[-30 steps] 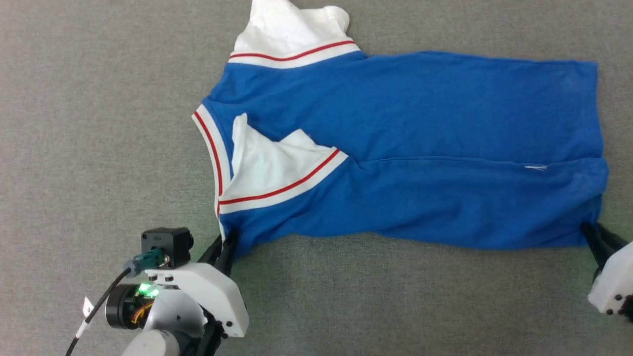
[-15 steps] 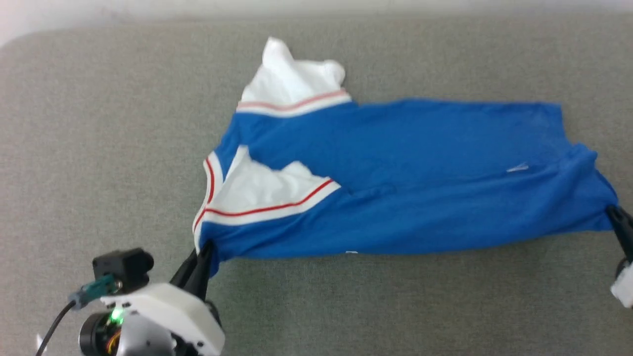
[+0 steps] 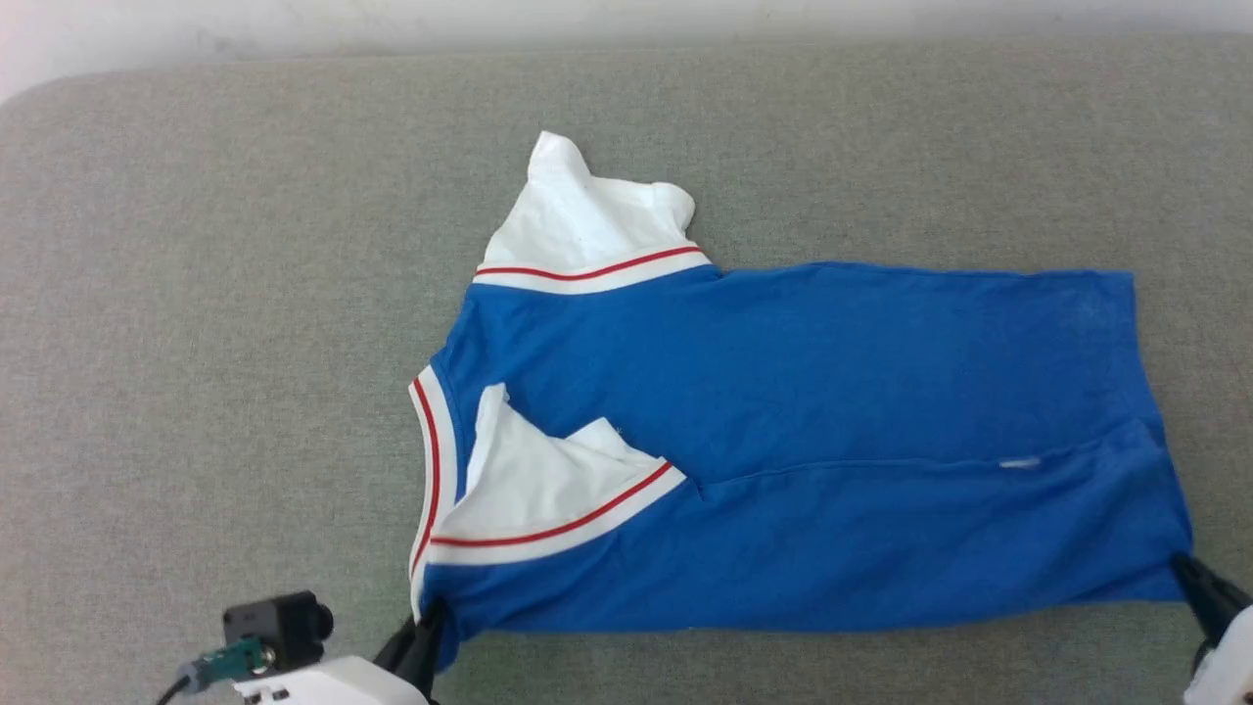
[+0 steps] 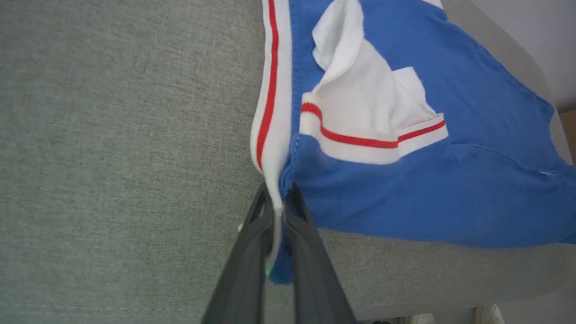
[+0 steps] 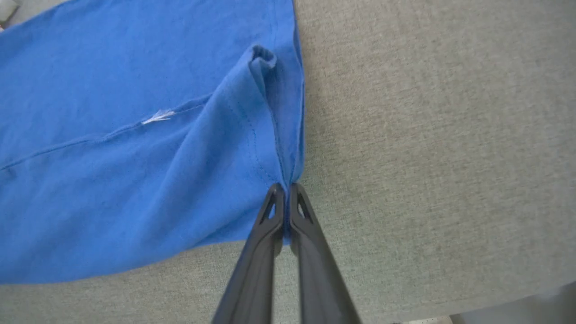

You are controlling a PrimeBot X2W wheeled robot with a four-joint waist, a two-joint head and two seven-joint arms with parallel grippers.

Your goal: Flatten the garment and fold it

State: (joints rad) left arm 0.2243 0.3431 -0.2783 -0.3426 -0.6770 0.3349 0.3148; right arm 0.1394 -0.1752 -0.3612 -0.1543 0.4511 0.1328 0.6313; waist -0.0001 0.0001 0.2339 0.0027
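The garment (image 3: 803,431) is a royal-blue jersey lying lengthwise across the grey surface, collar end to the left, hem to the right. One white sleeve (image 3: 587,225) sticks out at the far side; the other (image 3: 538,480) is folded onto the blue body. My left gripper (image 3: 426,627) is shut on the near collar corner, its fingers clamping the striped trim (image 4: 270,112) in the left wrist view. My right gripper (image 3: 1189,573) is shut on the near hem corner (image 5: 288,175), where the cloth bunches into a ridge.
The grey padded surface (image 3: 196,294) ends at a rounded far edge against a pale wall. In the wrist views its near edge runs just behind my fingers (image 4: 405,292). Bare surface lies left of the garment and beyond it.
The camera has tilted up, so the garment sits lower in the head view. The garment's near edge has been lifted a little. My right gripper has closed on the hem corner.
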